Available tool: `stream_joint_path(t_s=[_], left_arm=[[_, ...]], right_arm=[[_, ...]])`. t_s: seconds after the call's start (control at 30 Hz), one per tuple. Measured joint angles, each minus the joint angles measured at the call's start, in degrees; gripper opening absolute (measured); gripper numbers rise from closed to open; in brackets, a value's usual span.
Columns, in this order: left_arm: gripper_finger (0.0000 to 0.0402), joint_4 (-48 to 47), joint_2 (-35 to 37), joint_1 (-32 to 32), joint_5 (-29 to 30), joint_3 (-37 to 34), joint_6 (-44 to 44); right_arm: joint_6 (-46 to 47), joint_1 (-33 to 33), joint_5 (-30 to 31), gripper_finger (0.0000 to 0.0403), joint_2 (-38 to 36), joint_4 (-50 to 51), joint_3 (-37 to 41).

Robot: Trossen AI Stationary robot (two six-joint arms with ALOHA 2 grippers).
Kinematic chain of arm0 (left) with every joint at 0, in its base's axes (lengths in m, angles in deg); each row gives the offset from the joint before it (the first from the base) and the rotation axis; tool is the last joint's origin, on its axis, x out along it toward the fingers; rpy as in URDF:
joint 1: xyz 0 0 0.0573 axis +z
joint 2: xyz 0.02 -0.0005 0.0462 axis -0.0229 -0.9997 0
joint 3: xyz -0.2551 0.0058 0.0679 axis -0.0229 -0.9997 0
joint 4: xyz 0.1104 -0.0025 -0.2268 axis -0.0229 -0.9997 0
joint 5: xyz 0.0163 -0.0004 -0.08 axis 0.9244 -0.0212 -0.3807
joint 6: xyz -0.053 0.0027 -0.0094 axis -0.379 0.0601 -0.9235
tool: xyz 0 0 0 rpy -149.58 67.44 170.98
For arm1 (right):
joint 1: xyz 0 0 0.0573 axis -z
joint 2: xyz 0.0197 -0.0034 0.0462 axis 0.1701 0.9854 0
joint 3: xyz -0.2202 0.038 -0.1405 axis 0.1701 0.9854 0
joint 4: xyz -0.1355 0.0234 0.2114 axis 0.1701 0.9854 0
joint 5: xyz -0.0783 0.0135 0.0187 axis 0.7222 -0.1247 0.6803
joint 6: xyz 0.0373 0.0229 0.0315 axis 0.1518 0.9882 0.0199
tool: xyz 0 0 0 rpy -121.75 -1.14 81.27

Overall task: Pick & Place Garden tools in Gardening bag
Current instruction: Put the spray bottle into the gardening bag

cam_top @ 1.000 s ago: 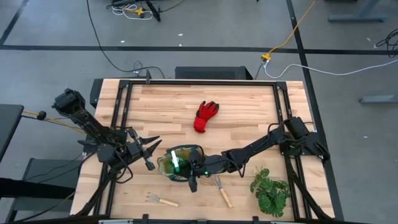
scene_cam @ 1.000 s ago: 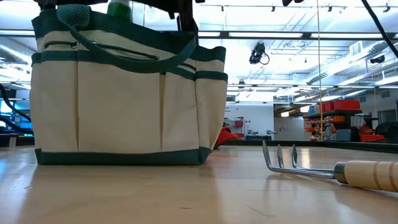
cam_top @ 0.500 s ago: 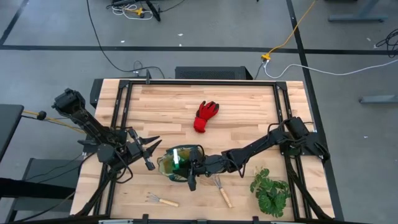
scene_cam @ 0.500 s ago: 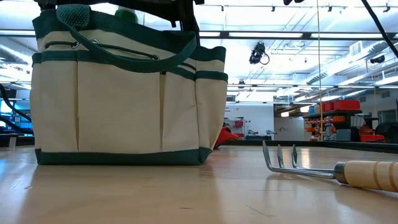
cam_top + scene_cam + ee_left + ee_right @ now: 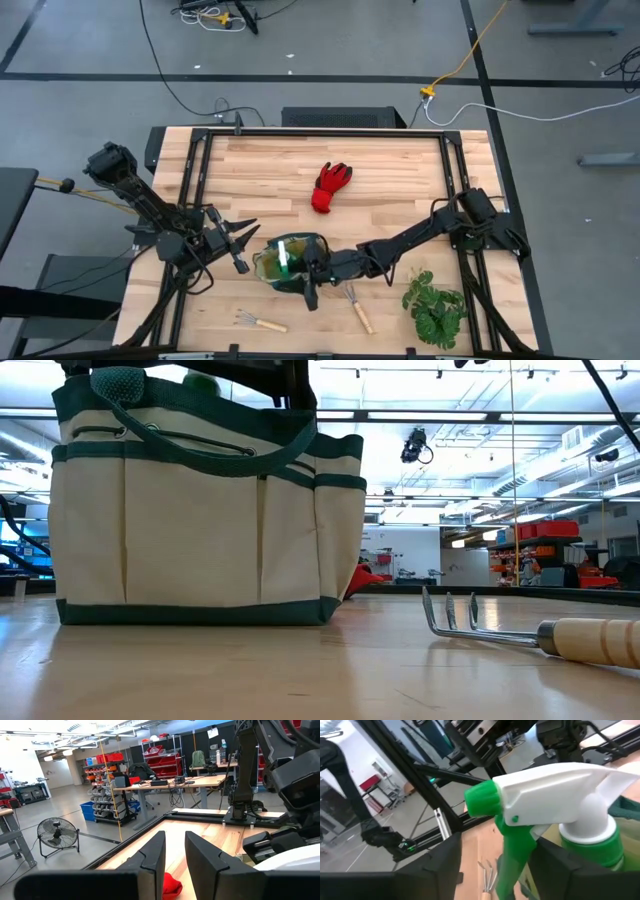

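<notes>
Directly beneath the right gripper (image 5: 303, 268), whose fingers had let go of the green spray bottle (image 5: 560, 815) in the gardening bag (image 5: 284, 262), the soft rim looked liable to catch the bottle and tip it out, while the left gripper (image 5: 243, 240) waited alongside, fingers parted.

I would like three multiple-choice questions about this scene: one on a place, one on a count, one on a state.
1. Where does the red glove lie?
A. in the bag
B. on the table, beyond the bag
C. under the plant

2. How many small rakes lie on the table outside the bag?
A. one
B. two
C. four

3. What does the right gripper hold?
A. the spray bottle
B. a rake
C. nothing

Key: 1 B, the glove lies apart from the bag. 2 B, one rake and another rake. 3 C, the fingers have let go of the spray bottle in the bag.
</notes>
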Motion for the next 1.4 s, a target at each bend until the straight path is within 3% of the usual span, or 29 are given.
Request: stream_joint_path(t_s=[0.47, 0.77, 1.03, 1.4], left_arm=[[0.008, 0.0, 0.0, 0.0, 0.0, 0.0, 0.0], [0.008, 0.0, 0.0, 0.0, -0.02, 0.0, 0.0], [0.008, 0.0, -0.02, 0.0, 0.0, 0.0, 0.0], [0.008, 0.0, -0.02, 0.0, -0.01, 0.0, 0.0]], right_arm=[[-1.91, -1.14, 1.9, 0.0289, -0.01, -0.26, 0.0], [-1.29, -1.46, 6.64, 0.0285, -0.02, 2.87, -0.19], [-1.16, -3.0, 10.42, 0.0283, -0.02, 16.39, -6.39], [2.38, -4.09, 13.82, 0.0283, -0.07, 21.39, -7.82]])
